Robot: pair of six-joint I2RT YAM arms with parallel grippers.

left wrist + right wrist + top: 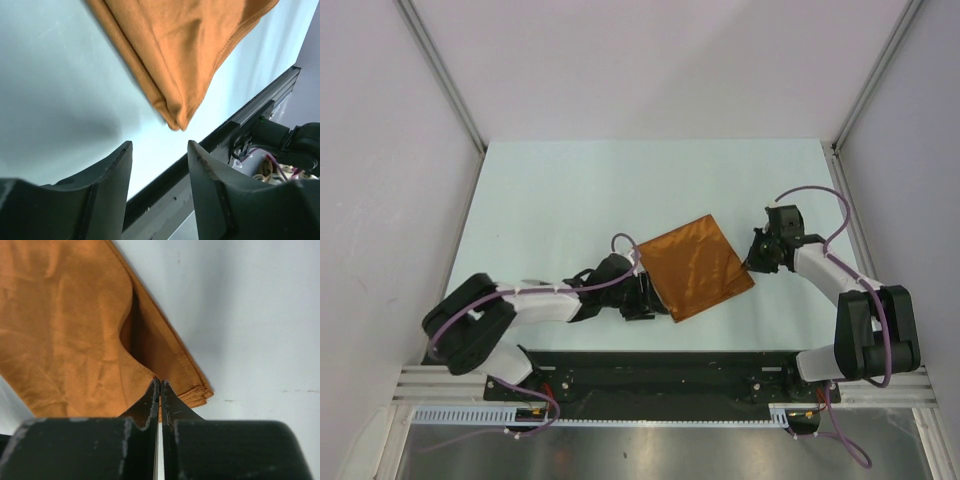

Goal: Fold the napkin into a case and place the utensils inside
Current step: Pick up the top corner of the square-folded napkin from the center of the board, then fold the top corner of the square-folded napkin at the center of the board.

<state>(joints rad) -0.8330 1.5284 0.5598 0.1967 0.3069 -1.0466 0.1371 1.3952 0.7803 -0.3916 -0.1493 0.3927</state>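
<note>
The rust-orange napkin (695, 265) lies folded in layers, as a tilted square, in the middle of the pale table. My left gripper (642, 300) is open and empty just off its near-left corner; in the left wrist view the cloth corner (185, 50) hangs beyond the gripper (160, 150). My right gripper (755, 262) is at the napkin's right corner. In the right wrist view it (160, 382) is shut on the edge of the top layer (65, 330), lifted off the lower layers. No narrow case shape shows. The utensils are out of view.
The black base rail (650, 365) runs along the table's near edge, close behind my left gripper, and shows in the left wrist view (250, 115). White walls with metal posts (440, 70) enclose the table on three sides.
</note>
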